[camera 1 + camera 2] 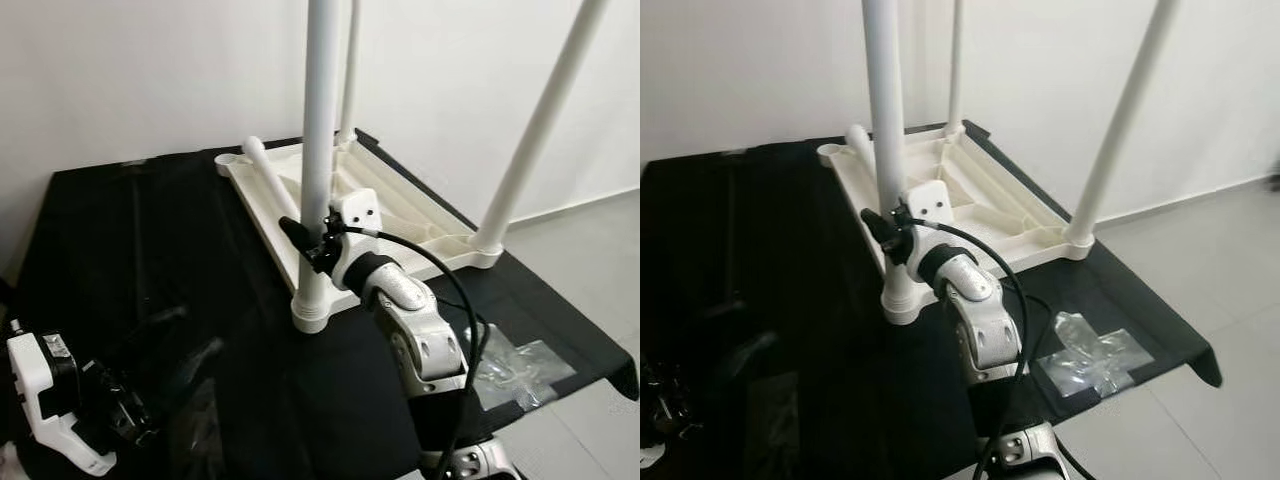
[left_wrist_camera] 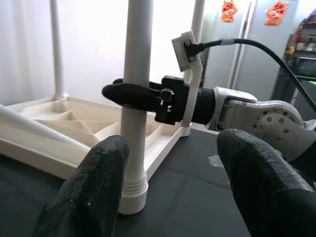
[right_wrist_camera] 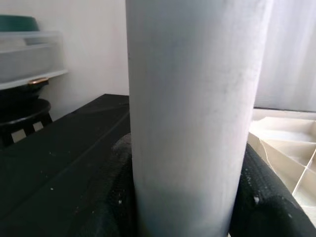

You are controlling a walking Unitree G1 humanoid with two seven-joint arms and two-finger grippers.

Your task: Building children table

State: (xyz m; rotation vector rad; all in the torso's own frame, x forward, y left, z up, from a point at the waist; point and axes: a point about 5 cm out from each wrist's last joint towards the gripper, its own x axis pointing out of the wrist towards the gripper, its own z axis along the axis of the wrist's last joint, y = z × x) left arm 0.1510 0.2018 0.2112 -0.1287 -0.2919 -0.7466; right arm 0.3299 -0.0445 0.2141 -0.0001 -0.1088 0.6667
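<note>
The white plastic table top (image 1: 400, 205) lies upside down on a black cloth. Three white legs stand in its corners: the near leg (image 1: 318, 150), a far leg (image 1: 350, 70) and a right leg (image 1: 540, 130). A loose leg (image 1: 268, 180) lies slanted across the top's left corner. My right gripper (image 1: 310, 245) is shut on the near leg a little above its socket (image 1: 312, 310), and its fingers (image 3: 116, 197) press both sides of the tube. My left gripper (image 2: 170, 148) hovers low over the near-left cloth, open and holding nothing, facing that leg.
A clear plastic bag lies on the cloth at the near right. The cloth-covered surface ends at the right (image 1: 600, 350), with grey floor beyond. A white wall stands close behind the table top.
</note>
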